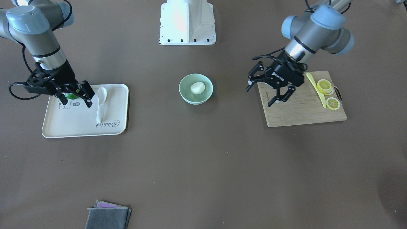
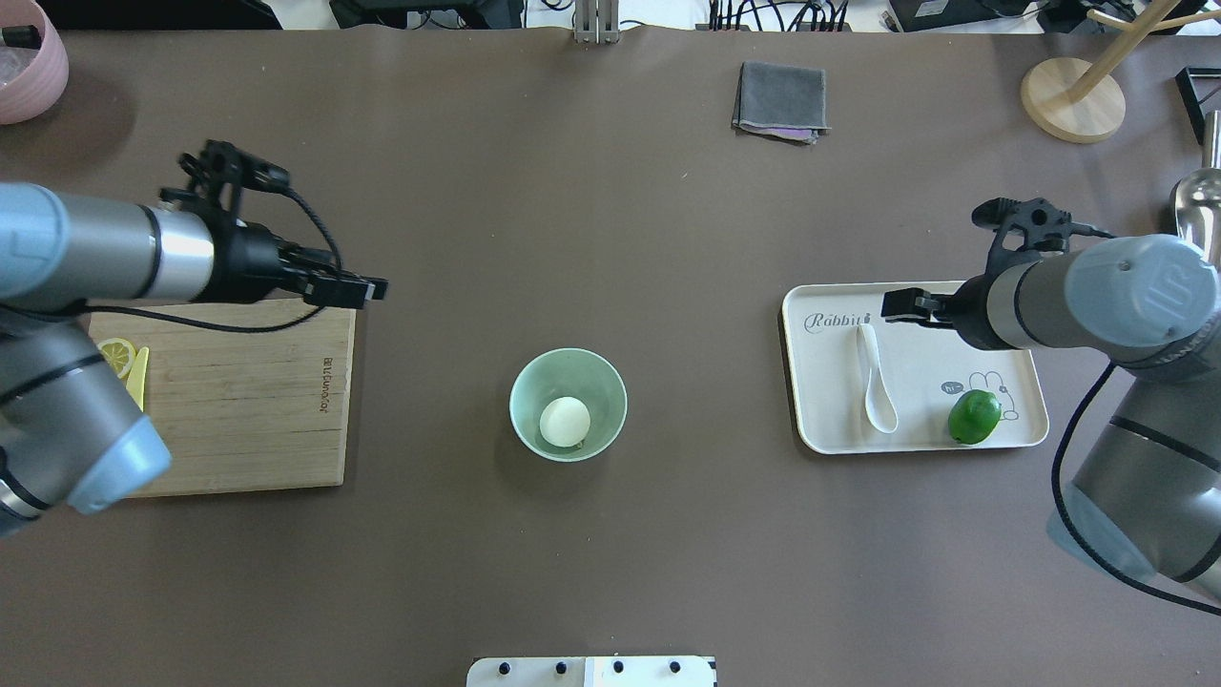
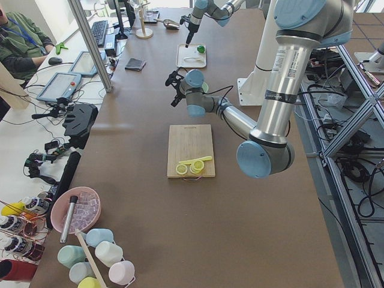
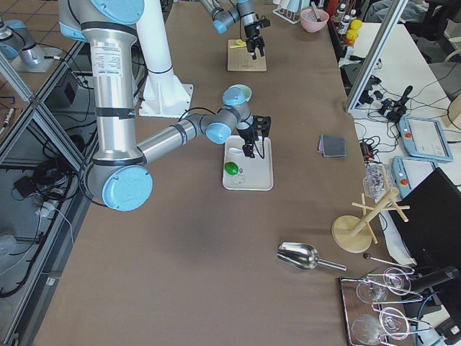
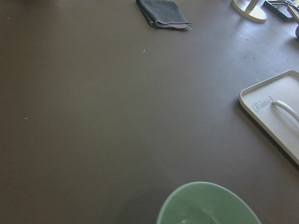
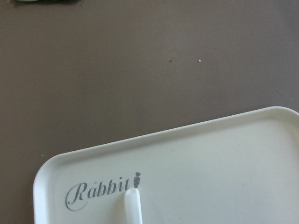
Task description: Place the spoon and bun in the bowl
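Note:
The white bun [image 1: 197, 88] lies inside the mint-green bowl [image 1: 183, 93] at the table's middle; it also shows in the overhead view [image 2: 565, 421], inside the bowl [image 2: 524, 380]. The cream spoon [image 1: 101, 103] lies scoop up on the white tray [image 1: 63, 124], also in the overhead view [image 2: 876, 382]. My right gripper [image 1: 76, 102] is open and empty, low over the tray just beside the spoon. My left gripper [image 1: 277, 102] is open and empty over the wooden cutting board [image 1: 302, 111]. The right wrist view shows the spoon's handle tip [image 6: 132, 205].
A green lime [image 2: 974, 416] sits on the tray near the spoon. Lemon slices [image 1: 327, 92] and a yellow knife [image 1: 316, 89] lie on the board. A grey cloth [image 2: 780, 100] lies at the far side, a wooden stand [image 2: 1073, 100] at the far right.

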`<state>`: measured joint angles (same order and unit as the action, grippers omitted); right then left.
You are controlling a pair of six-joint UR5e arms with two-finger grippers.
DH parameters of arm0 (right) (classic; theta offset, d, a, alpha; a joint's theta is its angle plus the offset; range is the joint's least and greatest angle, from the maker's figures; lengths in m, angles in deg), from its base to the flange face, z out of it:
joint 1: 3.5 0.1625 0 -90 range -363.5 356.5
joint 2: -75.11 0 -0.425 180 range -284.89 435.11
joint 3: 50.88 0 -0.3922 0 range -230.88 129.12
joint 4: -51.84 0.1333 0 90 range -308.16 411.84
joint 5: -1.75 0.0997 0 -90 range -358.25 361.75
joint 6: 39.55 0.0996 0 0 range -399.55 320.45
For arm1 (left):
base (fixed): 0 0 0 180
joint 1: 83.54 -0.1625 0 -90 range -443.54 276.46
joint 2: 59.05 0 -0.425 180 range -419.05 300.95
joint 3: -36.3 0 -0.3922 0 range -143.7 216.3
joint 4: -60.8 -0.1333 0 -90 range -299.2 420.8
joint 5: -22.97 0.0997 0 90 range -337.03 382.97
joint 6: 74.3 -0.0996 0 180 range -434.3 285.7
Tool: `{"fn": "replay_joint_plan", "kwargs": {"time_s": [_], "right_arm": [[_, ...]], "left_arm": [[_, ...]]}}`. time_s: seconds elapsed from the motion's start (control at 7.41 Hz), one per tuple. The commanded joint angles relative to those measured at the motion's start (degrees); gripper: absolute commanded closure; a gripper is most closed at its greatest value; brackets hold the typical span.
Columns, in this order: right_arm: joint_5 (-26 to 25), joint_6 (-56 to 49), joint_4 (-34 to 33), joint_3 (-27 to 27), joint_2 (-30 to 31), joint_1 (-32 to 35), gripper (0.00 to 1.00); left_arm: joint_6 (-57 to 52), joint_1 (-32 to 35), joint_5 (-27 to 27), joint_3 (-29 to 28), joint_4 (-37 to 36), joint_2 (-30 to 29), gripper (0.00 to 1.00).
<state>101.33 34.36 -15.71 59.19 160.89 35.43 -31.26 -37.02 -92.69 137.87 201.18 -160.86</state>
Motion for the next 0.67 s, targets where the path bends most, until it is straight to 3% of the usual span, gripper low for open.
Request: {"fn": "replay_joint_plan", "kwargs": {"time_s": [0.0, 0.27, 0.54], "right_arm": [[-4.3, -0.4, -2.9, -1.6, -2.3, -4.8, 0.11], [-5.1, -0.5, -2.1, -4.2, -2.4, -5.5, 0.30], [-5.2, -0.5, -2.1, -6.3, -4.0, -6.0, 0.39]], "left_arm": [[-15.7, 12.2, -9.7, -1.5, -0.1, 7.4, 0.03], [-17.4, 12.6, -9.4, -2.8, 0.8, 8.4, 0.03], [-17.4, 12.6, -9.5, -3.0, 0.9, 8.6, 0.03]]}}
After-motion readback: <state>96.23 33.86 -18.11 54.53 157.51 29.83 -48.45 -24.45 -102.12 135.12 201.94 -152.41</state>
